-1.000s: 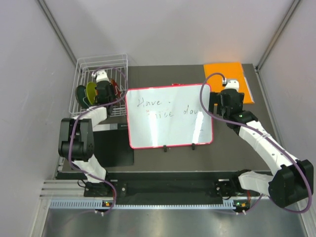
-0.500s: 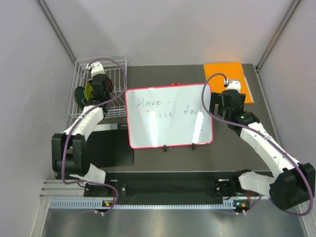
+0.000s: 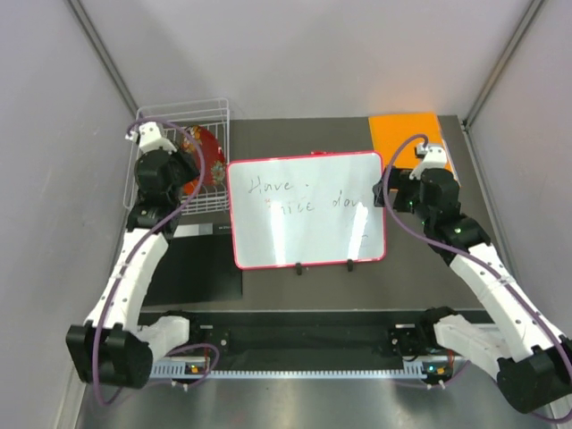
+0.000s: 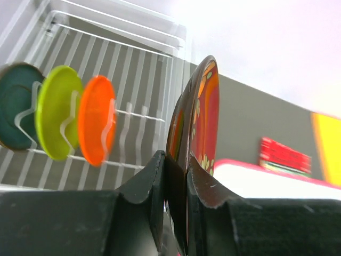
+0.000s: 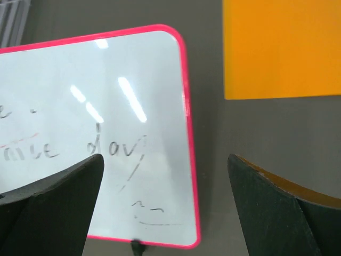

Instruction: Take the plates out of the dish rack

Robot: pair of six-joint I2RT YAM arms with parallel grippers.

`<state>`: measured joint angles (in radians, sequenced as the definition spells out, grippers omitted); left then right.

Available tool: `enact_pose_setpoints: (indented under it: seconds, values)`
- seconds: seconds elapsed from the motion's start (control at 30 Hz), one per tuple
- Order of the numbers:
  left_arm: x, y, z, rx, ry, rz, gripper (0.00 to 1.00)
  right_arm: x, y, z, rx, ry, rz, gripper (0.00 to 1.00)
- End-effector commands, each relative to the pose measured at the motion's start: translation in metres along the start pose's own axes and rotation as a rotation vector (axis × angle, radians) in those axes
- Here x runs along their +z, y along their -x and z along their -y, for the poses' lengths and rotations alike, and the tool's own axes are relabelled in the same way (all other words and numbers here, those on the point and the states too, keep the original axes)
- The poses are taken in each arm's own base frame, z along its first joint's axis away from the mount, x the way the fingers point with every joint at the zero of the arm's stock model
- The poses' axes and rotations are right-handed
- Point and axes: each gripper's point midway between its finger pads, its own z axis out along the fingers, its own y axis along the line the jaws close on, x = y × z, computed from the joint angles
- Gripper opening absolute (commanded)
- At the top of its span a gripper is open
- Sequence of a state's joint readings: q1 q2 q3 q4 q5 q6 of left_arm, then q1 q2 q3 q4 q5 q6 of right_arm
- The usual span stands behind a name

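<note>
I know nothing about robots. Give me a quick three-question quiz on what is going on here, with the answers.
1. True or false: the left claw grips the red floral plate by its rim.
2. How many plates stand slotted in the dish rack?
3. The right claw is: A) open and empty, B) shut on a plate, C) shut on the rack.
Key: 1 true. 2 three: orange plate, lime green plate, teal plate. 3 A.

Left hand (image 3: 181, 172) against dark red plate (image 3: 203, 166) at dish rack (image 3: 217, 113), whiteboard (image 3: 304, 214) centre, right hand (image 3: 395, 193) near orange sheet (image 3: 404, 130)
</note>
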<state>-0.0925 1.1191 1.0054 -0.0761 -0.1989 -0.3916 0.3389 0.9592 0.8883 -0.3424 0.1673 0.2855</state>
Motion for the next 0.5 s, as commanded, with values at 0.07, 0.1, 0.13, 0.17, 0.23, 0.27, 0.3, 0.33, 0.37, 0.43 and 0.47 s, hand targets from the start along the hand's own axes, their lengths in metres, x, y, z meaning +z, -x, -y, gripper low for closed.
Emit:
enact_pose_setpoints:
  seconds: [0.07, 0.1, 0.13, 0.17, 0.23, 0.27, 0.3, 0.33, 0.37, 0.43, 0.47]
  values:
    - [-0.073, 0.052, 0.041, -0.152, -0.218, 0.101, 0.0, -0.014, 0.007, -0.045, 0.088, 0.223, 0.052, 1.0]
    - [-0.084, 0.061, 0.041, -0.157, -0.227, 0.131, 0.0, -0.015, 0.004, -0.052, 0.089, 0.257, 0.038, 1.0]
    - [-0.088, 0.061, 0.04, -0.154, -0.224, 0.133, 0.0, -0.015, 0.002, -0.053, 0.091, 0.262, 0.034, 1.0]
    - [-0.093, 0.064, 0.038, -0.152, -0.22, 0.14, 0.0, -0.015, -0.002, -0.057, 0.097, 0.274, 0.026, 1.0]
    - [-0.099, 0.066, 0.037, -0.143, -0.216, 0.141, 0.0, -0.016, -0.004, -0.06, 0.095, 0.285, 0.027, 1.0]
    - [-0.101, 0.066, 0.038, -0.135, -0.226, 0.14, 0.0, -0.017, -0.005, -0.063, 0.099, 0.294, 0.024, 1.0]
    - [-0.103, 0.065, 0.043, -0.13, -0.253, 0.129, 0.0, -0.018, -0.005, -0.065, 0.098, 0.304, 0.026, 1.0]
    - [-0.107, 0.057, 0.058, -0.12, -0.34, 0.084, 0.0, -0.018, -0.006, -0.065, 0.097, 0.306, 0.022, 1.0]
    - [-0.109, 0.049, 0.066, -0.134, -0.388, 0.045, 0.0, -0.019, -0.007, -0.067, 0.099, 0.313, 0.02, 1.0]
    - [-0.111, 0.034, 0.081, -0.17, -0.478, -0.026, 0.0, -0.022, -0.006, -0.072, 0.099, 0.338, 0.024, 1.0]
    - [-0.117, 0.011, 0.095, -0.213, -0.58, -0.12, 0.0, -0.024, -0.005, -0.075, 0.104, 0.354, 0.027, 1.0]
